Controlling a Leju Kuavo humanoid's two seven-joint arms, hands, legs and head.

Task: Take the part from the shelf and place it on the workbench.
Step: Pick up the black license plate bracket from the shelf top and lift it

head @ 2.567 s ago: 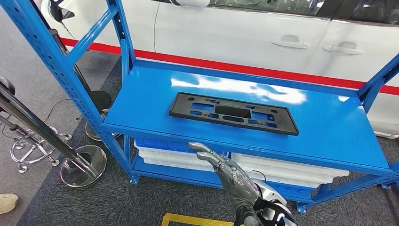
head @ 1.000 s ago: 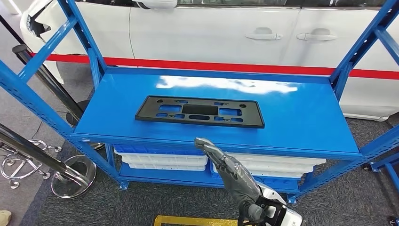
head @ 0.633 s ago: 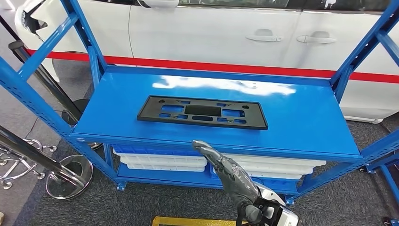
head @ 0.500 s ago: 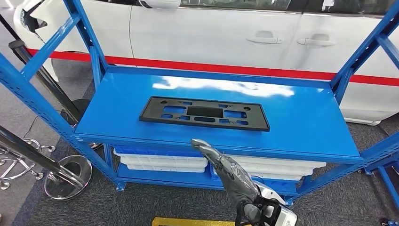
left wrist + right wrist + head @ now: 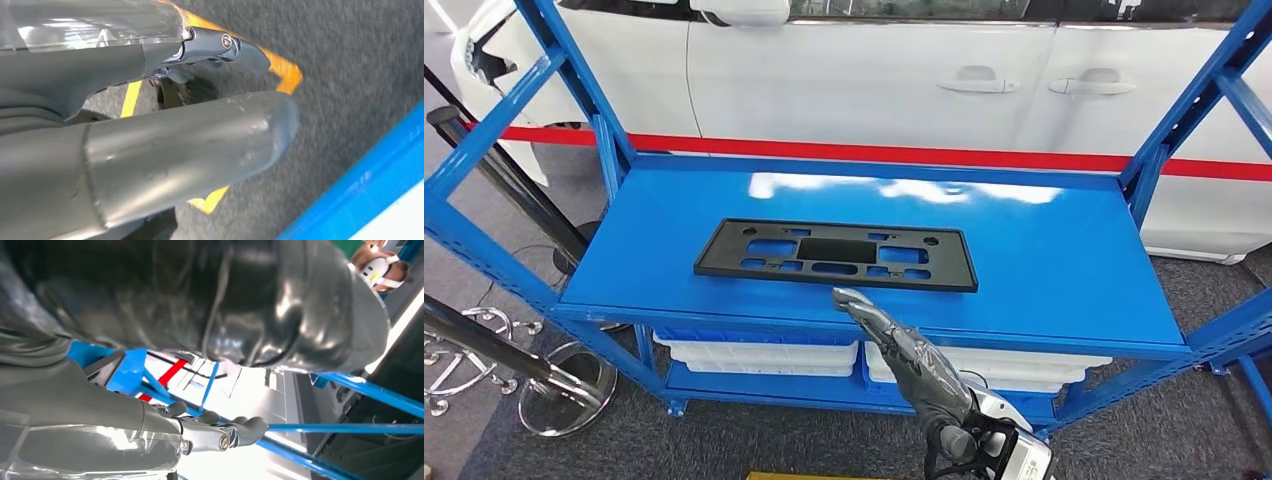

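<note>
The part [image 5: 834, 255] is a flat black rectangular plate with several cut-outs. It lies near the middle of the blue shelf's top board [image 5: 1054, 260]. My right hand [image 5: 904, 355] is raised in front of the shelf with its fingers stretched out and nothing in it. Its fingertips [image 5: 849, 296] reach the board's front edge, just short of the plate's near side. In the right wrist view its fingers [image 5: 220, 432] stand apart from the thumb. My left hand [image 5: 150, 150] hangs over the grey carpet and holds nothing.
Blue uprights [image 5: 1184, 110] frame the shelf on both sides. White bins [image 5: 764, 352] sit on the lower level. A white car [image 5: 874, 80] with a red stripe stands behind. Chrome stand bases [image 5: 564, 385] are at the left. Yellow floor tape [image 5: 287, 70] marks the carpet.
The view has swung. My right hand's fingertips have moved forward to the board's front edge, closer to the plate.
</note>
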